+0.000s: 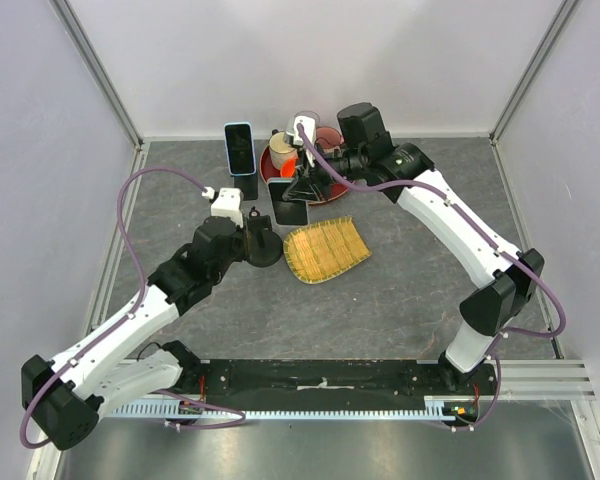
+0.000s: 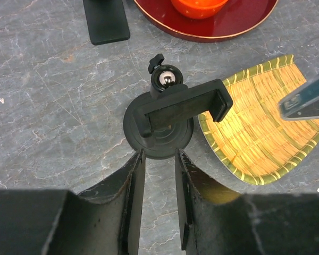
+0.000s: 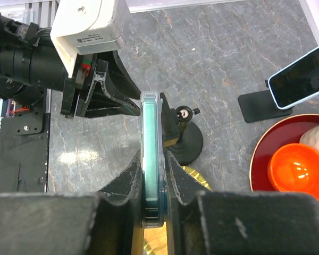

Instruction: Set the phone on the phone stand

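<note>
Right gripper (image 3: 151, 162) tight on phone (image 3: 151, 117) edges — left gripper (image 2: 159, 155) fingers (image 2: 134, 183) narrowly apart, beside phone stand (image 2: 183, 103) clamp

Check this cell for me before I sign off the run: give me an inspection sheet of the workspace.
Surface: grey slate tabletop, no spills seen.
Job's things: phone held edge-on above the table; phone stand upright, clamp vacant.
Clutter: second phone on another stand; red tray holding an orange bowl; woven tray.
Grippers: right gripper shut on the phone; left gripper open, by the phone stand's clamp.
Cables: purple cables looped along both arms.
Surroundings: white walls; metal frame rails around the table.
</note>
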Controlling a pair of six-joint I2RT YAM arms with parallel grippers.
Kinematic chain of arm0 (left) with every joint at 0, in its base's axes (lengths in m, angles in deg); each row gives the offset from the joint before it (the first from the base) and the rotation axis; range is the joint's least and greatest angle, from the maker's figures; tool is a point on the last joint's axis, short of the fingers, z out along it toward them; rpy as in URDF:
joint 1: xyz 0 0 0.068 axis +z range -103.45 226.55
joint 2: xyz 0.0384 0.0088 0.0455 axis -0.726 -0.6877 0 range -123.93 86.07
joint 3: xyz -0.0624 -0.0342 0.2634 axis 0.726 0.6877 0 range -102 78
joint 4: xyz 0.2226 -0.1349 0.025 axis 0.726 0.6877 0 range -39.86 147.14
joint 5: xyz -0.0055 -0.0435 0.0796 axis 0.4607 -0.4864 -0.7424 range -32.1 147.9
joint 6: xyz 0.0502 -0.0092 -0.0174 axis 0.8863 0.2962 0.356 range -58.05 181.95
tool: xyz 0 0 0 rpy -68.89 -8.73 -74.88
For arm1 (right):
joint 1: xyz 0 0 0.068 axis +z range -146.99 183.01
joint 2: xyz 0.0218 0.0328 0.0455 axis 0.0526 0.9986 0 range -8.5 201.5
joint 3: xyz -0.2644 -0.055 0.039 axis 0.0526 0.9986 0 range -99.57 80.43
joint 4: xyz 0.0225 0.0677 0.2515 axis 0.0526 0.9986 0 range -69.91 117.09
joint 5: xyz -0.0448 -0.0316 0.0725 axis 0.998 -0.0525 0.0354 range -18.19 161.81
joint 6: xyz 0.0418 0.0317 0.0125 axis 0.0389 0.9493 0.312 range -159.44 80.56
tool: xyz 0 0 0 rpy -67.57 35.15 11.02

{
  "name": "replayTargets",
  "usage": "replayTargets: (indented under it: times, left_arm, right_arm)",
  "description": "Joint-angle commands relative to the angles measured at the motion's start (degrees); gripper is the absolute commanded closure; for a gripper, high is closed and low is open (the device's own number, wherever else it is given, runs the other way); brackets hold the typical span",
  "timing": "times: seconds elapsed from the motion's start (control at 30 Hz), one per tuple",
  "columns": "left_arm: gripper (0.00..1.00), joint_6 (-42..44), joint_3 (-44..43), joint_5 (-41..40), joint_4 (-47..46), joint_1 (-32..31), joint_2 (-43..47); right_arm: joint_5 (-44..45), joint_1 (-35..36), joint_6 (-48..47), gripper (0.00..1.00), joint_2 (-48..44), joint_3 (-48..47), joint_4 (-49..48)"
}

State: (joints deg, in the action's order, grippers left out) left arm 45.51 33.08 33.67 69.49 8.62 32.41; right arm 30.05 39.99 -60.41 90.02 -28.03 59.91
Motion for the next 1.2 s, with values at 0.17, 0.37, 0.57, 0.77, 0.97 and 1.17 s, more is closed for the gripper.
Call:
replayTargets:
  times: [0.17,0.37,0.57,0.77,0.97,1.17]
  left_arm:
    - [0.67,0.8,0.5,-5.1,-7.2,0.8,-2.6]
    - [0.68,3.3,0.4,-4.6,-9.7,2.8,-4.6]
    - [0.73,6.4,1.9,1.4,-11.9,4.8,-2.8]
    - [0.74,11.2,0.1,11.4,-8.9,8.7,-4.3]
    - [0.74,14.6,-0.5,10.0,-8.1,9.0,-5.2]
    - [0.97,21.0,0.4,12.5,-10.3,9.4,-6.6]
  right_arm:
    - [-1.3,0.7,5.1,1.00,-3.6,6.7,-16.3]
    - [0.0,0.7,7.2,1.00,-4.0,9.3,-18.9]
    - [0.4,0.8,8.0,1.00,-4.0,10.2,-20.2]
    - [-0.2,0.7,8.2,1.00,-4.8,11.0,-21.0]
    - [-1.3,0.7,8.0,1.00,-7.2,13.9,-23.1]
    - [0.2,0.8,8.7,1.00,-7.0,14.7,-23.9]
